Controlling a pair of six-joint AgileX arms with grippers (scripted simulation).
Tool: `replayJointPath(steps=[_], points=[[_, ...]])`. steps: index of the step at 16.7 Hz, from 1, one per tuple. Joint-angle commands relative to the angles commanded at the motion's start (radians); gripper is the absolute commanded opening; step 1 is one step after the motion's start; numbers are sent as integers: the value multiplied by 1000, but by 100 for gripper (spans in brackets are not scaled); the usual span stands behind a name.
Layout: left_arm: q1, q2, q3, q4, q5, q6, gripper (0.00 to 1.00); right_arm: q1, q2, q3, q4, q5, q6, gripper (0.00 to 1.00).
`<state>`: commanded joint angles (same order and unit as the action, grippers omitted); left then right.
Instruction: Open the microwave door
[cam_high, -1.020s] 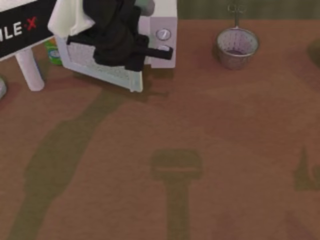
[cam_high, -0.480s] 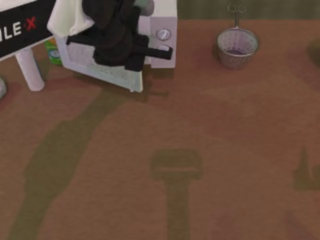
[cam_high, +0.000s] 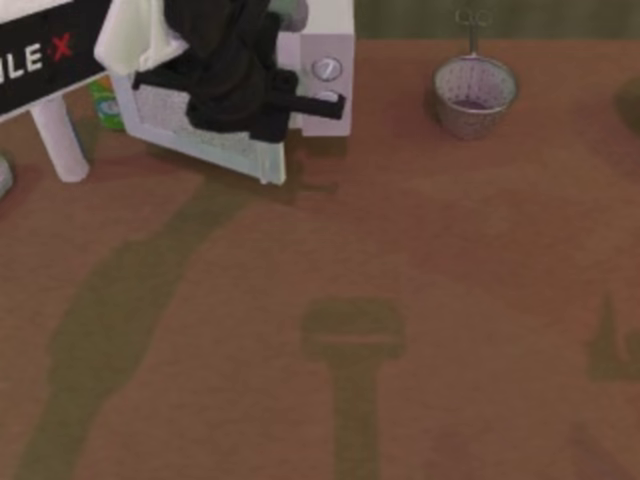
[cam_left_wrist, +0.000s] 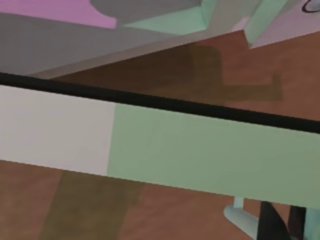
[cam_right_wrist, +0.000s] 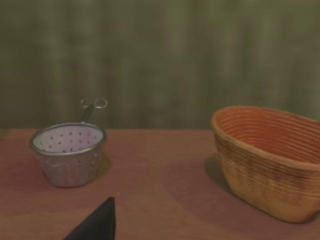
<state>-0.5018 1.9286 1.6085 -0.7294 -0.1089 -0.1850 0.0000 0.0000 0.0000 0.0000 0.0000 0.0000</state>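
left end effector: black, at the free edge of the microwave door, beside the knob panel; whether it's clamped or apart, can't tell.
microwave door: swung partway out, angled over the counter.
microwave: at the counter's far edge, towards its left corner.
step: mid-swing, i'd say, door only part open.
next move: likely carry the arc wider, hinge-side steady.
right arm: parked, facing a strainer and basket.
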Motion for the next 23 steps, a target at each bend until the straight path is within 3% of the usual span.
replayJointPath(steps=[4, 10, 23], points=[[-2, -9, -12, 7, 13, 10, 0, 0, 0, 0, 0, 0, 0, 100], [32, -79, -110, 34, 72, 125, 0, 0, 0, 0, 0, 0, 0, 100], [33, -83, -111, 37, 74, 128, 0, 0, 0, 0, 0, 0, 0, 100]])
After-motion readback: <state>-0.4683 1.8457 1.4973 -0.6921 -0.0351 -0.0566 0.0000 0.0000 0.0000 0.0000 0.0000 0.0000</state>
